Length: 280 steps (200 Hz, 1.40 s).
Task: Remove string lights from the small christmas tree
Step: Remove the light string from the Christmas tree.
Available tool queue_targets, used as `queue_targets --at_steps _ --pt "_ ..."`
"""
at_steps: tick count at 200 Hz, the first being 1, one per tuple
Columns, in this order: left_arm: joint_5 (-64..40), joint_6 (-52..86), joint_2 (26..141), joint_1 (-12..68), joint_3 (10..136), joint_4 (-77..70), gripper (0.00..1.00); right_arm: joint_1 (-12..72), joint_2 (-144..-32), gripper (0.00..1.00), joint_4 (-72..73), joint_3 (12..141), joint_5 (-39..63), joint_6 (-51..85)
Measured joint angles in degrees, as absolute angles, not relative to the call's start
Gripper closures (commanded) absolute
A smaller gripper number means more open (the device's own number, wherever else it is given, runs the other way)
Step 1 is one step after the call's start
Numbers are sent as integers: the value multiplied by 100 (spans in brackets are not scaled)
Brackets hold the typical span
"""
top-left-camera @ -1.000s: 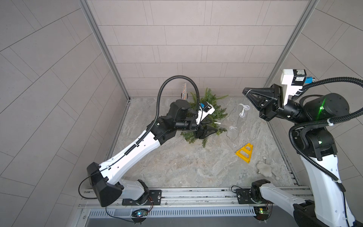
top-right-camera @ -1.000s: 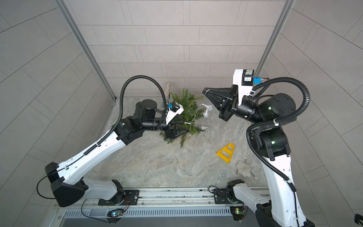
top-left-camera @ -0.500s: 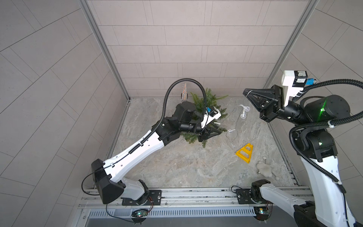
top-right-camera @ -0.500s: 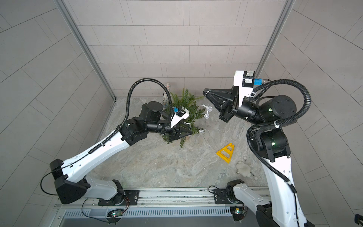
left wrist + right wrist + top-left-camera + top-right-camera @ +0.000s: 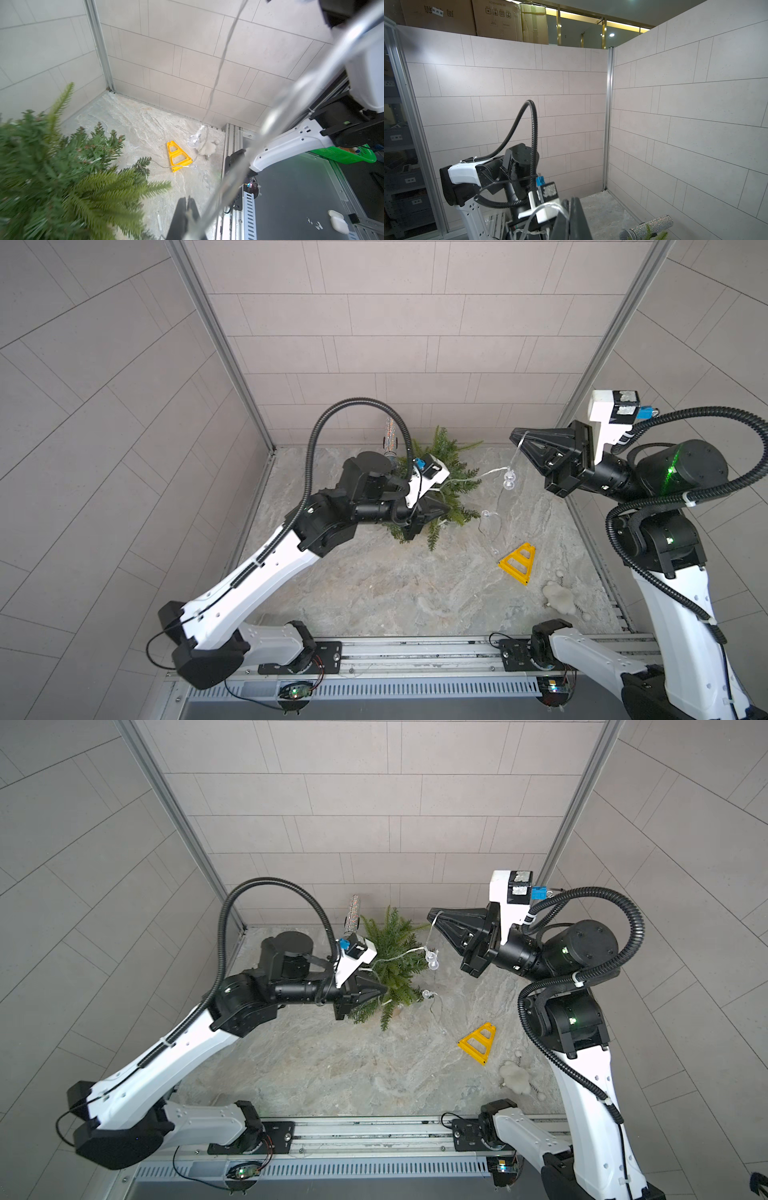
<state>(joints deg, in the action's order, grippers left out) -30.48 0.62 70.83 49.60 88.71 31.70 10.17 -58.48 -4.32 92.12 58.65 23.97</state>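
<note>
Marble tabletop [image 5: 374, 593] | 1 tree [image 5: 453, 448] | 1 string lights [image 5: 509, 484], pinched in right claw [image 5: 517, 434] | left claw [image 5: 446, 510] closed

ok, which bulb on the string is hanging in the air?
The bulb dangling below the right gripper; at least one more hangs lower on the string.

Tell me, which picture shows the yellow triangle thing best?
The left wrist view: the yellow triangle looks biggest and sharpest there, with both of its holes clear. Both top views show it whole, lying flat on the table, but smaller. The right wrist view does not show it at all.
</note>
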Motion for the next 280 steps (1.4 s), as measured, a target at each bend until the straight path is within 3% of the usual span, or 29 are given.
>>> queue_targets --at_steps 77,99,112,169,234,280 --pt "-3280 628 6517 5223 9061 3767 100 1017 -5859 100 -438 9139 5839 2357" --pt "-3573 738 6525 5465 8619 3483 95 1017 -5795 100 -475 9037 5780 2274" --pt "-3647 698 6689 5712 8392 3293 90 1007 -5714 100 -554 8917 5732 2206" --pt "-2766 303 7098 6250 6766 1942 49 996 -4934 100 -1072 7712 5627 1402" --pt "-1817 506 5896 5590 6134 1588 41 978 -4954 100 -1492 7120 5916 213" --pt "-2449 923 5830 5378 6160 1160 31 969 -4950 100 -1946 6748 5916 -692"
